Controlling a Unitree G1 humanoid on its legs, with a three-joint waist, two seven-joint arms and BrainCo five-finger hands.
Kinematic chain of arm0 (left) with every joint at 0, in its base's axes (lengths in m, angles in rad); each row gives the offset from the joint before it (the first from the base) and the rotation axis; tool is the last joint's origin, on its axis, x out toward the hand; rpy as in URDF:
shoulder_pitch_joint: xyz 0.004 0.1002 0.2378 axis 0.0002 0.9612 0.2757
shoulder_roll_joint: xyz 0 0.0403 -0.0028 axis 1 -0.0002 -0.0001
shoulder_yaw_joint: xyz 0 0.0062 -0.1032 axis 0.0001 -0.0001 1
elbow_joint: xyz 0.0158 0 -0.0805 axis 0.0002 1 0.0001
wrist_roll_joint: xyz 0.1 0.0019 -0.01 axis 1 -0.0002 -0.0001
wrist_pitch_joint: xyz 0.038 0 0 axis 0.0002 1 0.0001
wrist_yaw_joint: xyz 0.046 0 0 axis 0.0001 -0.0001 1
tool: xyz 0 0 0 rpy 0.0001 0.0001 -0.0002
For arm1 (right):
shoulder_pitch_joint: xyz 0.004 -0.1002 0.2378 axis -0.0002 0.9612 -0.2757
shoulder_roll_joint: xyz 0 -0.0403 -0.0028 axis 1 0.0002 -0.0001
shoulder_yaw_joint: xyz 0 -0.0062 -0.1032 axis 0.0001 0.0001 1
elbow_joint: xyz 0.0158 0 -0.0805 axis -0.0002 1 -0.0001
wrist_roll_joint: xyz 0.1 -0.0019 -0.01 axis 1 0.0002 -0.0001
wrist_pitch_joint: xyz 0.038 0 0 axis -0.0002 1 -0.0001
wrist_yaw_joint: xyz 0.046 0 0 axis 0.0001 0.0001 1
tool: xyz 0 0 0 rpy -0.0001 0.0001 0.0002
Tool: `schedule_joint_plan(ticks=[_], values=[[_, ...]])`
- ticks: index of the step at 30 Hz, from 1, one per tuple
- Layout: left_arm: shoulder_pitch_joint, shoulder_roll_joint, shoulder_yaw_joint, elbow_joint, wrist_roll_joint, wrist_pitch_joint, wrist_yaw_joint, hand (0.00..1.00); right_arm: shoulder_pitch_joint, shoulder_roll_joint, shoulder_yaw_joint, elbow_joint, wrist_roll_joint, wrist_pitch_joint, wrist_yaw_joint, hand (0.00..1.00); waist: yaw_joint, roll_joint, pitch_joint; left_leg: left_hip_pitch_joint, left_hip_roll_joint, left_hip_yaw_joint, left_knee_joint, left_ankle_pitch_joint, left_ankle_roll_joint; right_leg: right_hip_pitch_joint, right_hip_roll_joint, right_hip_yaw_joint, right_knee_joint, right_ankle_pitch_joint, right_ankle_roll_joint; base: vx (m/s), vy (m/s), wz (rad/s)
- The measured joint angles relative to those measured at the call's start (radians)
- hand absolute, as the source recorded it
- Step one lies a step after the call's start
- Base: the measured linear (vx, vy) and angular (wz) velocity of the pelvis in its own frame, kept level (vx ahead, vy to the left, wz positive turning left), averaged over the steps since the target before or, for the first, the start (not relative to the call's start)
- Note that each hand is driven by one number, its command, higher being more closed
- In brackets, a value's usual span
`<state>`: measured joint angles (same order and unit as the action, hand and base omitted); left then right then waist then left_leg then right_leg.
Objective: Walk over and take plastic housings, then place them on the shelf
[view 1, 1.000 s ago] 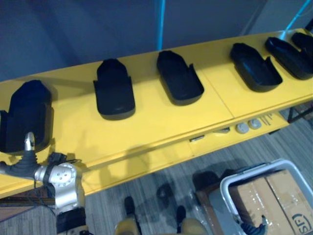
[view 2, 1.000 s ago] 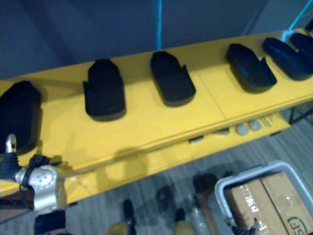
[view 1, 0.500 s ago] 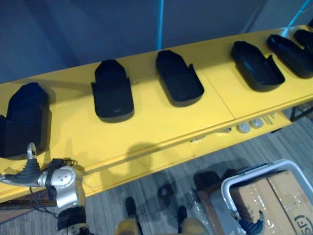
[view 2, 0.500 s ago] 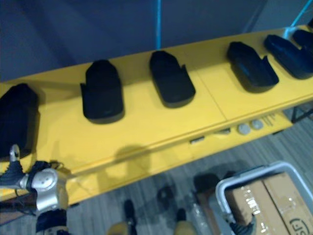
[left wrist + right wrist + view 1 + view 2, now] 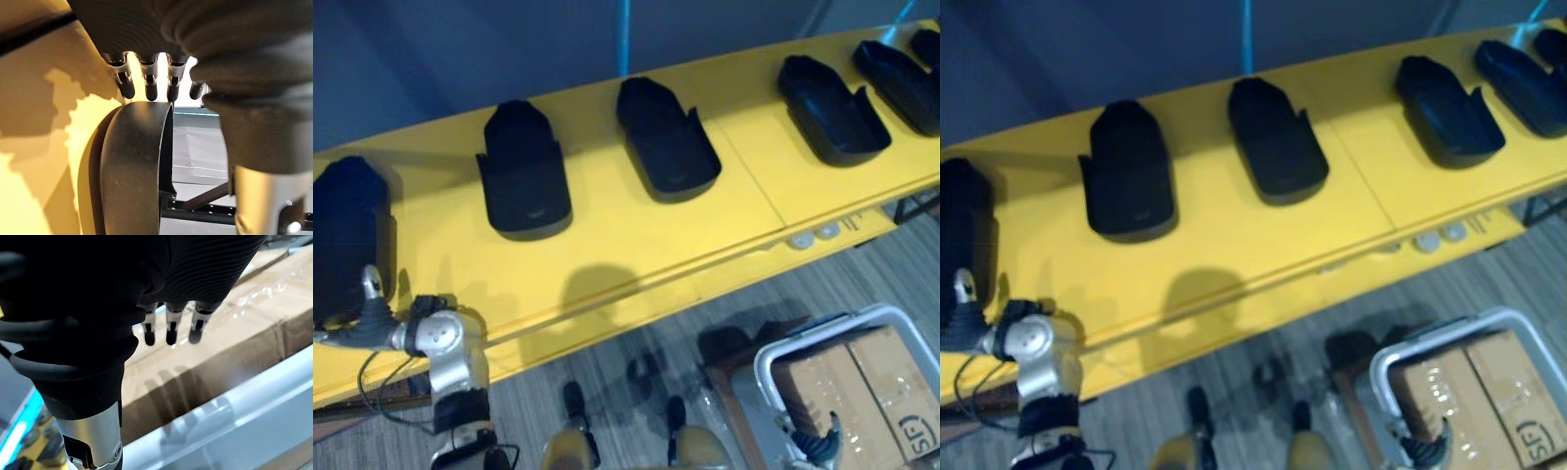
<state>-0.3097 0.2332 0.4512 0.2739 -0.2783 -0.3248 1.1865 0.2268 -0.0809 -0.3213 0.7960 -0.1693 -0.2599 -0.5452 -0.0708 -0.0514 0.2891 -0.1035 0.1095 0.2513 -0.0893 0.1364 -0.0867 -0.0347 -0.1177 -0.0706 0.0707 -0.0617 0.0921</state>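
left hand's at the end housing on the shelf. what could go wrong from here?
1. The left hand has its fingers over the rim of the leftmost housing, which sits near the front edge of the shelf. Pulling back could snag the housing and drag it off.
2. The right hand hangs open over the box in the tote. A step or turn could knock it against the tote's rim.
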Motion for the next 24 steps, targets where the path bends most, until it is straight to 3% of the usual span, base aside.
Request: schedule_joint_plan(ticks=[18, 24], values=[[-0.115, 0.113, 0.008, 0.073, -0.032, -0.005, 0.01, 0.0, -0.03, -0.004, 0.03, -0.003, 0.019, 0.001, 0.0, 0.0, 0.0, -0.016, 0.062, -0.03, 0.001, 0.001, 0.004, 0.011, 0.005, -0.055, 0.002, 0.019, 0.051, -0.014, -0.007, -0.01, 0.004, 0.0], [-0.128, 0.117, 0.009, 0.083, -0.045, -0.035, -0.003, 0.0, -0.044, -0.004, 0.031, -0.005, 0.021, -0.002, 0.001, 0.0, 0.005, -0.016, 0.062, -0.038, 0.0, -0.006, 0.004, 0.014, 0.006, -0.066, 0.002, 0.017, 0.058, -0.016, -0.008, 0.0, -0.001, 0.01]])
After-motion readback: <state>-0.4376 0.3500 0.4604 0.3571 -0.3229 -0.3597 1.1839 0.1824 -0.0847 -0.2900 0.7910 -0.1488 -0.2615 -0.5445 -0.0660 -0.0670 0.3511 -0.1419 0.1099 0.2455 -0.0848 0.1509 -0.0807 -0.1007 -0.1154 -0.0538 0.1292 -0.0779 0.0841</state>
